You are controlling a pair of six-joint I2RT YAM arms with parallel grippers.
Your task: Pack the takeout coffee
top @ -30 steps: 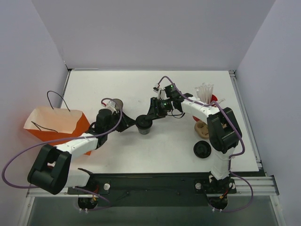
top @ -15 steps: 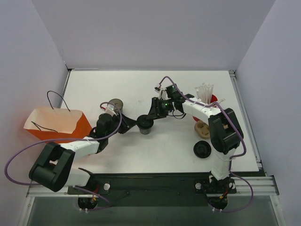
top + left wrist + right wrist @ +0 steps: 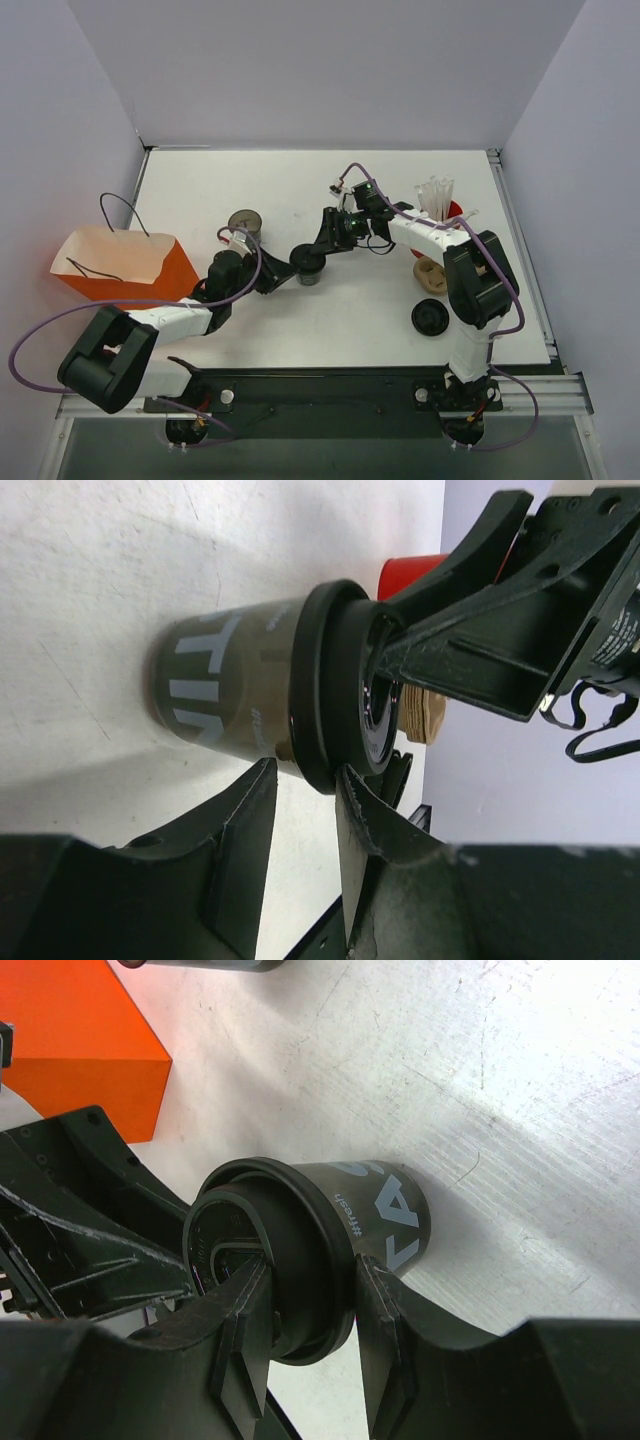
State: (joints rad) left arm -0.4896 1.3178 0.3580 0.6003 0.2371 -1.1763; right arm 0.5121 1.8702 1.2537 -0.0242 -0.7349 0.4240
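The takeout coffee (image 3: pixel 308 263) is a small dark cup with white lettering (image 3: pixel 213 688) and a black lid (image 3: pixel 318 1222), standing mid-table. My right gripper (image 3: pixel 319 250) is shut on its lid: in the right wrist view (image 3: pixel 312 1270) one finger sits in the lid's top recess and the other under the rim. My left gripper (image 3: pixel 285 272) reaches in from the left. In the left wrist view (image 3: pixel 308 770) its part-open fingertips (image 3: pixel 352 785) are at the near edge of the lid's rim, one by the lid and one by the cup wall.
An orange paper bag (image 3: pixel 120 266) lies open at the left table edge. A lidless dark cup (image 3: pixel 244 221) stands behind my left wrist. On the right are a red cup of white sticks (image 3: pixel 440 205), a brown stack (image 3: pixel 429 272) and a loose black lid (image 3: pixel 430 318).
My left wrist has drawn back toward the near edge, uncovering the lidless cup. The coffee and my right gripper have barely moved.
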